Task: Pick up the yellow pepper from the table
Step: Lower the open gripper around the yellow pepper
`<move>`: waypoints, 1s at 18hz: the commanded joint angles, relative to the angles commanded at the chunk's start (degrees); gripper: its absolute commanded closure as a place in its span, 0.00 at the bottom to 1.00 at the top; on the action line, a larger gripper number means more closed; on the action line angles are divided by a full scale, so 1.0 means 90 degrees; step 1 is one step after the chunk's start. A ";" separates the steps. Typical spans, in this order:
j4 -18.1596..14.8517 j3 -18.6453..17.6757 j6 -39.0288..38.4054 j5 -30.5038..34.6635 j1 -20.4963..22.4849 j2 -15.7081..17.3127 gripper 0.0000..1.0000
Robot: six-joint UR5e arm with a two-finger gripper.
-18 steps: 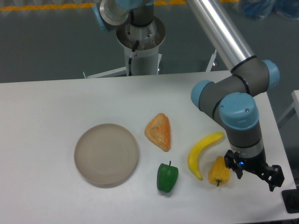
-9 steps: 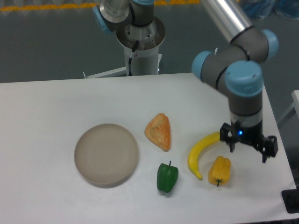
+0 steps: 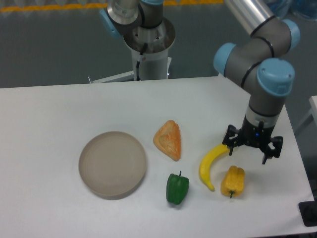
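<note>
While our hand hovers with fingers spread and empty, just behind the small lobed yellow-orange pepper lying on the flat white desk beside the curved yellow banana, we're lining up: next, come forward, drop, and pinch.

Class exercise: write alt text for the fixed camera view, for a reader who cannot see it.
A robot arm's open end effector hovers just above a yellow pepper on a white table. Left of the pepper lie a banana, a green pepper, an orange wedge and a round plate.
</note>
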 joint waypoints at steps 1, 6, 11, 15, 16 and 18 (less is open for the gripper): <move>0.0039 0.0039 -0.0068 -0.0010 -0.0010 -0.0059 0.00; 0.0478 -0.0029 -0.0214 0.0010 -0.0088 -0.0303 0.00; 0.0771 -0.0175 -0.0215 0.0059 -0.0215 -0.0430 0.00; 0.1025 -0.0254 -0.0185 0.0078 -0.0254 -0.0537 0.00; 0.1025 -0.0264 -0.0176 0.0127 -0.0273 -0.0538 0.00; 0.1016 -0.0273 -0.0166 0.0506 -0.0303 -0.0567 0.00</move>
